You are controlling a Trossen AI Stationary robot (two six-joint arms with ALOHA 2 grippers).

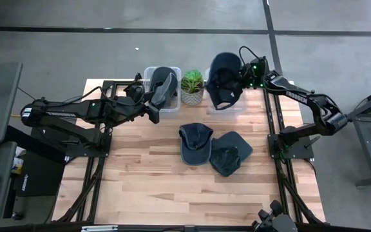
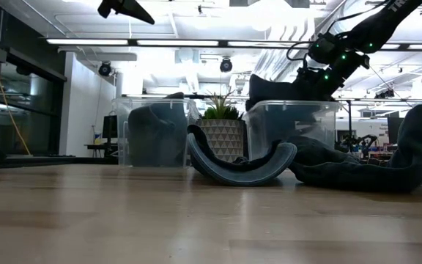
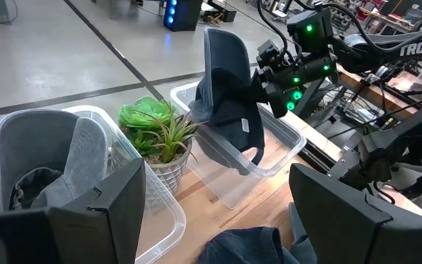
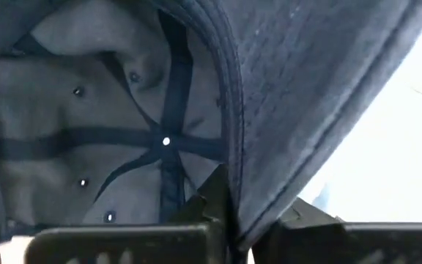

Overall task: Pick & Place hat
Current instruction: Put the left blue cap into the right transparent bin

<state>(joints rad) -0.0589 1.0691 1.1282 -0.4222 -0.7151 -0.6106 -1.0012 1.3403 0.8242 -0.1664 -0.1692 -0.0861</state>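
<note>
The right gripper (image 1: 240, 73) clamps a dark cap (image 1: 224, 80) by its brim and holds it hanging above the clear right bin (image 3: 277, 147) at the table's far edge. The right wrist view, filled by the cap's underside and seams, shows the brim pinched between the fingers (image 4: 211, 209); no other view shows the grip this closely. The left wrist view shows the cap suspended over the bin's open mouth, its lower part dipping past the rim.

The left gripper (image 1: 154, 106) hovers at the near edge of the left bin (image 1: 148, 72), its fingers spread wide and empty. A second cap (image 1: 164, 87) sits tipped inside that bin. A potted plant (image 1: 192, 87) stands between the two bins, close to both, leaving little room on either side.

Two more caps lie on the wooden table (image 1: 140, 174) nearer its middle: a blue-grey cap (image 1: 195, 143) and a darker cap (image 1: 230, 153) touching it. The high view shows broad bare planks on the near half of the table. The low view shows these two caps lying in front of the bins, the blue-grey one curled upward like a bowl.
</note>
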